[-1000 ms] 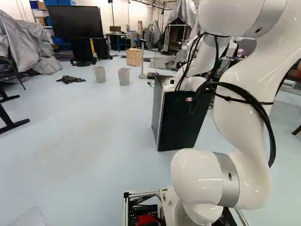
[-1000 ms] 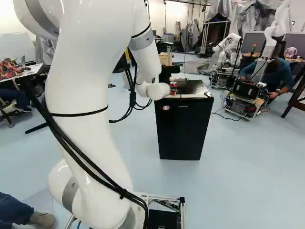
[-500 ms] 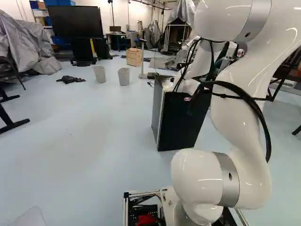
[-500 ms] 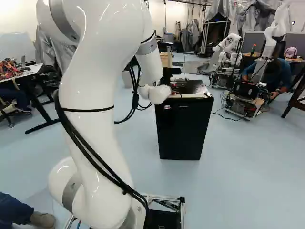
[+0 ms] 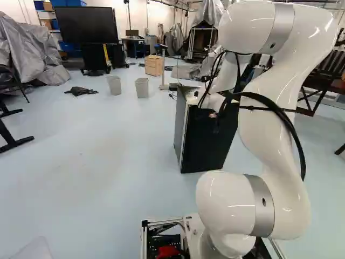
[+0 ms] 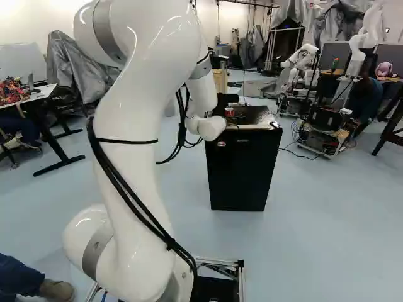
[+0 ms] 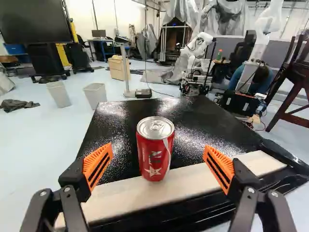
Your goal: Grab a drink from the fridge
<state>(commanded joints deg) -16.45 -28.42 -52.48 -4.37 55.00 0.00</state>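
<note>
Red sides and a silver lid marked the drink can (image 7: 149,157), which stood upright between the two fingers of the claw (image 6: 224,102), touching neither of them. Wide apart, the orange pads (image 7: 98,164) flanked it with a gap on both sides, so the claw (image 7: 158,159) was gripping nothing. Under the can lay the top of the black fridge (image 6: 242,176), glossy and speckled with light, reaching on ahead of the claw. A pale strip (image 7: 120,195) ran crosswise below the fingertips, and the can's foot sat at the strip's far edge. Behind the claw, the white arm (image 5: 269,129) rose in a bend from its lowest joint and came down toward the fridge. Beyond the fridge, well ahead of the claw, a wooden box (image 7: 117,67) rested on the floor (image 7: 29,130) near two grey bins (image 7: 95,95), and another robot (image 7: 197,50) stood farther off.
</note>
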